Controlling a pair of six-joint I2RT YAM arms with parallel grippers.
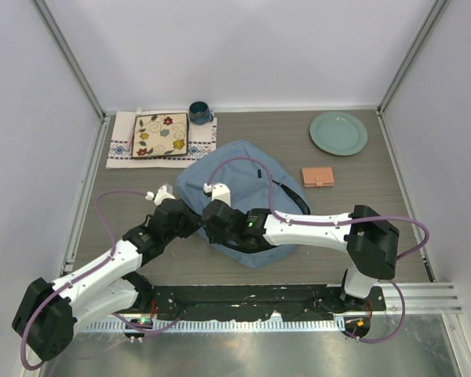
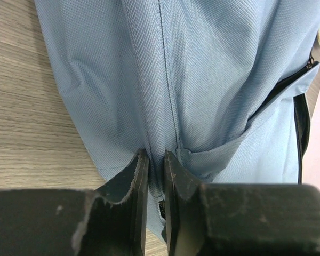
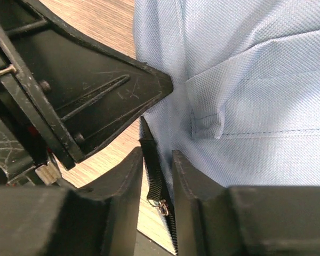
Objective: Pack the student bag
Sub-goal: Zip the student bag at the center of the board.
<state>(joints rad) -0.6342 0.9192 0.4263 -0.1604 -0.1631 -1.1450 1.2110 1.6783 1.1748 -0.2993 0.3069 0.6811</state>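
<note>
The student bag (image 1: 247,184), dusty-blue fabric with dark zippers, lies flat in the middle of the table. Both grippers meet at its near left edge. In the left wrist view my left gripper (image 2: 156,156) is shut on a raised fold of the bag's fabric (image 2: 202,80) beside a seam. My right gripper (image 3: 157,156) stands narrowly open around the bag's black zipper tape (image 3: 152,170) and its small metal ring. A sliver of table shows between one finger and the tape. The left gripper's black finger (image 3: 106,101) sits just beside it. From above, the left gripper (image 1: 190,214) and the right gripper (image 1: 212,218) nearly touch.
A floral square dish (image 1: 160,135) lies on a patterned cloth (image 1: 122,145) at the back left, with a dark blue mug (image 1: 199,113) beside it. A teal plate (image 1: 338,133) sits at the back right, a small salmon-pink case (image 1: 318,177) right of the bag.
</note>
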